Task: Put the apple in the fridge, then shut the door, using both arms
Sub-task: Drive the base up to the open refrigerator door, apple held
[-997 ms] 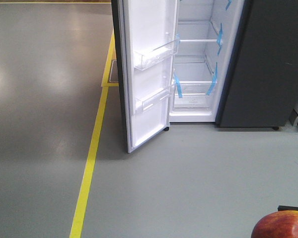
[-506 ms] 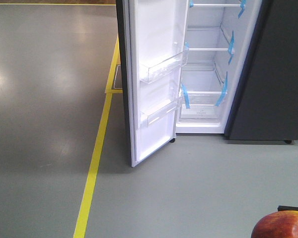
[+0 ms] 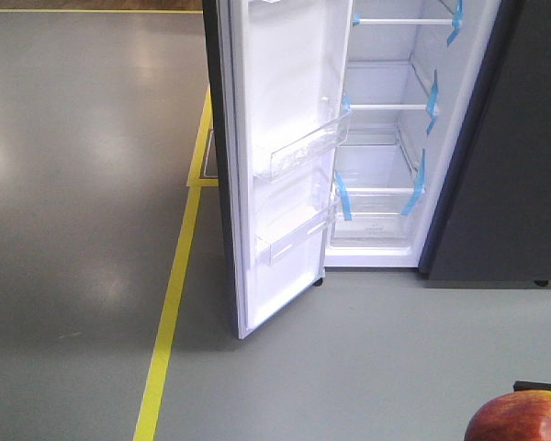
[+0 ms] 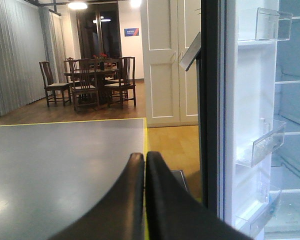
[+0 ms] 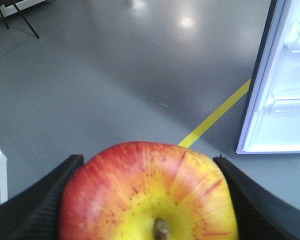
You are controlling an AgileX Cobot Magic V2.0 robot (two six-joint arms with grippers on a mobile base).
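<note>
Apple [image 5: 147, 195] — red, yellow round the stem (red-speckled) — gripped by right pincer [image 5: 147, 167].

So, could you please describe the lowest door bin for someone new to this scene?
Start at the tall dark fridge, its door open on the left. Clear bins line the door's white inside; the lowest door bin sits nearest the floor, beneath the others.

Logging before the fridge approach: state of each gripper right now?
Left gripper: closed, holding nothing.
Right gripper: closed on the glossy red-and-yellow round apple.
</note>
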